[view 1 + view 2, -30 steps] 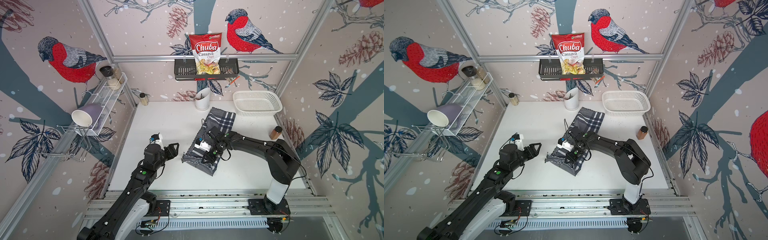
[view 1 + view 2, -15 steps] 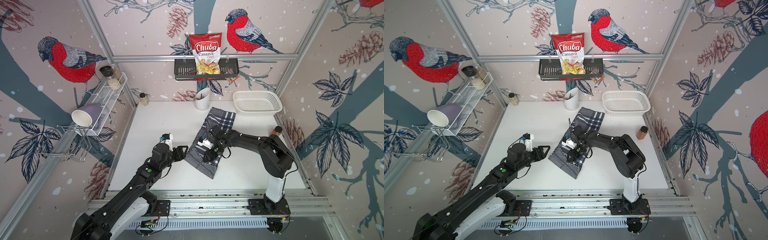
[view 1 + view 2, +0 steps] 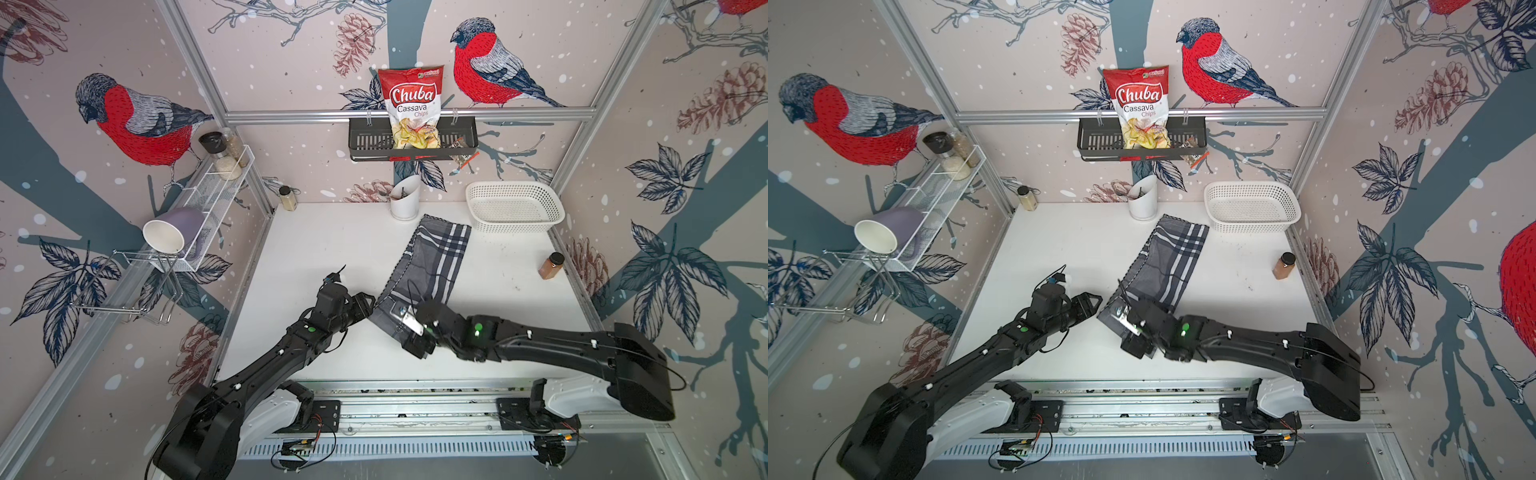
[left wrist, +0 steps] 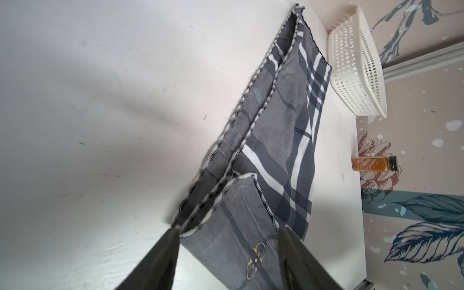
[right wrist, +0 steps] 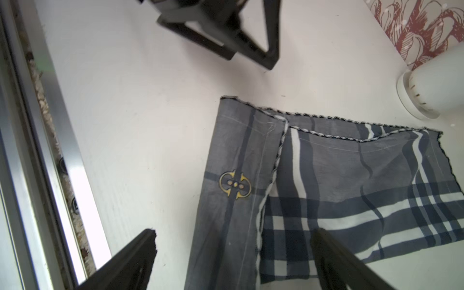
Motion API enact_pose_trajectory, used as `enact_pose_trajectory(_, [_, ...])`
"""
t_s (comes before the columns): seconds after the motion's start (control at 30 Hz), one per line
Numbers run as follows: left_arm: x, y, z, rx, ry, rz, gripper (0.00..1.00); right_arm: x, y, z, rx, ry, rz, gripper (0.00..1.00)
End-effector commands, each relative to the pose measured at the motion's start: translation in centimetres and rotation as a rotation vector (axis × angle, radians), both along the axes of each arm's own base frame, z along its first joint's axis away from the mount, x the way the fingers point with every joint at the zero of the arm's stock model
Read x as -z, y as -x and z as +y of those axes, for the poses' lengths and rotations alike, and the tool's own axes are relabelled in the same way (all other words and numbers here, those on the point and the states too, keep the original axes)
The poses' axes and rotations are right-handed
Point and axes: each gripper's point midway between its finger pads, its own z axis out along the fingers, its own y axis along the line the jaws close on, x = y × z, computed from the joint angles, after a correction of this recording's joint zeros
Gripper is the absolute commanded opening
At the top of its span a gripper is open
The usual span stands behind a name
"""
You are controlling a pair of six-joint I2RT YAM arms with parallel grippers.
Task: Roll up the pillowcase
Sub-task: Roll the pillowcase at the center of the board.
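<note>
table (image 3: 332, 249): white, fills mid frame in both top views | pillowcase (image 3: 436, 266): flat on table, slanting from upper centre down to mid frame; lower end folded over once | right gripper (image 5: 233, 233): released, jaws wide above the fold; holds nothing | left gripper (image 4: 228, 231): released, jaws astride the fold's corner

Left wrist view. Pillowcase (image 4: 281, 140) lies on the white table (image 4: 100, 100) as a long folded strip; the end nearest the camera is turned over, showing a yellow emblem. Left gripper (image 4: 228, 229): jaws apart, fingers (image 4: 160, 258) either side of that turned end. White perforated basket (image 4: 356, 70) sits at the table's far corner. Amber spice bottle (image 4: 371, 163) is at the table edge by the wall.
</note>
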Motion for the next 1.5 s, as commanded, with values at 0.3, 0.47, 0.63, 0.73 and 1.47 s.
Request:
enact_pose_trajectory(0.3, [-0.2,-0.4,1.9,-0.050,0.014,0.013,0.70,5.3,-4.3,1.9,0.205,0.092,-0.079,1.00])
enact_pose_trajectory(0.47, [0.2,0.2,2.7,-0.065,0.001,0.024,0.71,8.1,-4.7,1.8,0.187,0.160,0.000,0.78])
enact_pose_trajectory(0.63, [0.4,0.3,3.4,-0.074,0.022,0.036,0.72,9.5,-3.2,1.6,0.122,0.159,0.163,0.33])
enact_pose_trajectory(0.73, [0.6,0.3,3.9,-0.085,0.026,0.041,0.72,9.9,-2.1,1.6,0.078,0.157,0.265,0.12])
enact_pose_trajectory(1.47, [0.6,-0.2,5.0,-0.107,-0.017,0.046,0.75,5.7,-1.5,4.1,0.113,0.172,0.004,0.99])
